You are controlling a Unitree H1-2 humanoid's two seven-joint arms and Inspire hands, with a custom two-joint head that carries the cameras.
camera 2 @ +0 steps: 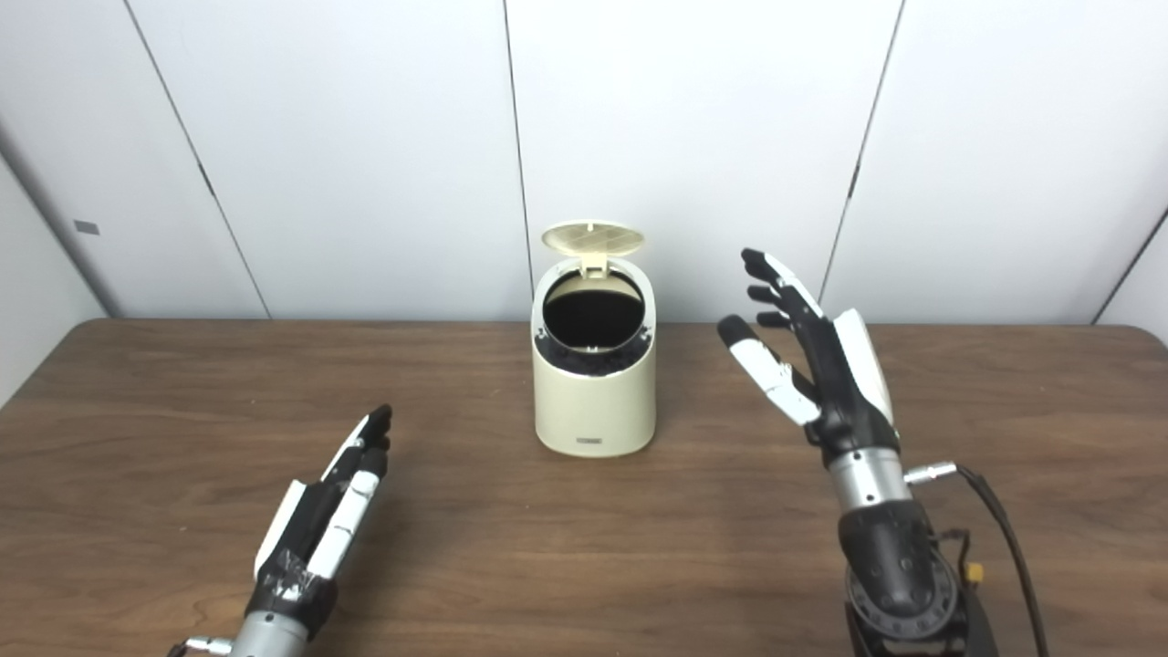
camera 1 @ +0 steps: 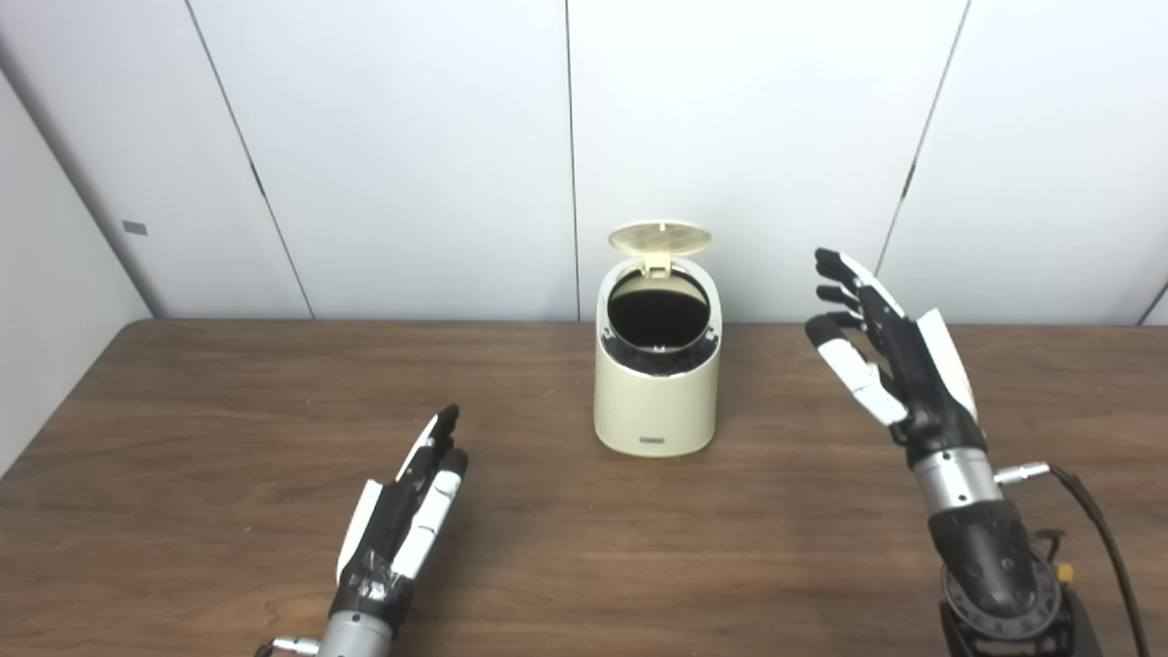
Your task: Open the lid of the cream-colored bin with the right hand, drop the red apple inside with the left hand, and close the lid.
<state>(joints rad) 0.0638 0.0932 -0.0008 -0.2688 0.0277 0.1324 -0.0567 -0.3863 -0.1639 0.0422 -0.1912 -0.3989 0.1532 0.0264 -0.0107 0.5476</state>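
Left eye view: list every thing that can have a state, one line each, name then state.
cream-colored bin: upright on the table, mouth uncovered, inside too dark to see.
lid: open, tipped up at the back of the bin.
left hand: open, empty, fingers straight, low over the table.
right hand: open, empty, fingers spread, raised to the right of the bin, not touching it.

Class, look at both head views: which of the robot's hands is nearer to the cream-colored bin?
Right. The right hand is raised, open, just to the right of the bin, level with its top. The left hand lies low near the table, ahead and left of the bin, further away.
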